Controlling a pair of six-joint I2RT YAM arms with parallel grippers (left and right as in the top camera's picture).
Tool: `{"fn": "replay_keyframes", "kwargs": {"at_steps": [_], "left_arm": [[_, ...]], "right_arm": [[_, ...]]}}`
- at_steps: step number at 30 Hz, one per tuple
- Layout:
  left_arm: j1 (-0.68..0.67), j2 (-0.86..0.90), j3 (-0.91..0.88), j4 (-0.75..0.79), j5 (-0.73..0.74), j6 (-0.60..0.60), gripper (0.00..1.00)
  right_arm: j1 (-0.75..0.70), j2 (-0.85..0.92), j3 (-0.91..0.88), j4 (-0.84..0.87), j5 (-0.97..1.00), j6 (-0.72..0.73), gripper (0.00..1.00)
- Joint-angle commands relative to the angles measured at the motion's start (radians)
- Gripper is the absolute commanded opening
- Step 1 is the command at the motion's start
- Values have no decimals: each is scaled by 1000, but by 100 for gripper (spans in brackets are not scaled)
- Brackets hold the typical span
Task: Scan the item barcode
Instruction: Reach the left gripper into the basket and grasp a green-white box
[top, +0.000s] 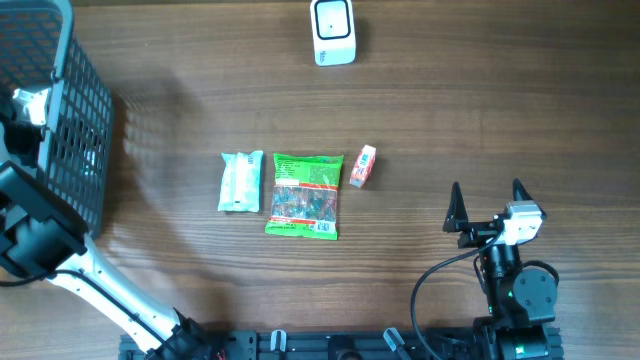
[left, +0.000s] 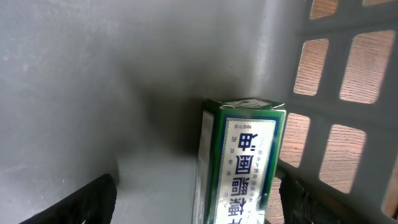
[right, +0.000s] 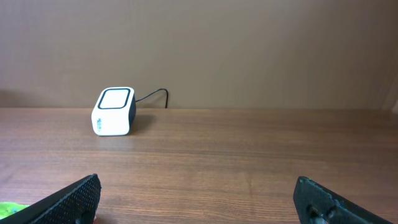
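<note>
The green box (left: 245, 162) lies inside the basket (left: 336, 112), close against its lattice wall. Its long axis runs away from the wrist camera, the far end facing the grey surface, the printed face upward with its lettering upside down.

The left gripper (left: 198, 186) straddles the box with jaws apart. One finger (left: 93, 199) stands clear of it; whether the other touches it is unclear. The right gripper (top: 487, 190) hangs spread wide and empty over the table (top: 450, 100), well short of the scanner (top: 333, 32).

The box's near end is cut off, and from overhead the basket hides it.
</note>
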Motion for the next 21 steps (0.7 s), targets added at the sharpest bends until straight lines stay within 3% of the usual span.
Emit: {"fn": "replay_keyframes", "kwargs": {"at_steps": [1, 6, 8, 12, 19, 21], "left_arm": [[6, 39, -6, 2, 26, 26, 79], [6, 41, -10, 18, -73, 18, 62], [6, 40, -10, 51, -151, -76, 52], [6, 35, -8, 78, -238, -200, 52], [6, 31, -8, 58, -237, -430, 57], [6, 31, -8, 39, -217, -481, 55]], "right_arm": [[-2, -6, -1, 5, 2, -10, 100], [-2, -6, -1, 5, 2, -10, 100], [-2, -6, -1, 5, 2, -10, 100], [-2, -6, -1, 5, 2, -10, 99], [-2, -6, -1, 5, 2, -10, 100], [-2, -6, -1, 5, 2, -10, 100]]}}
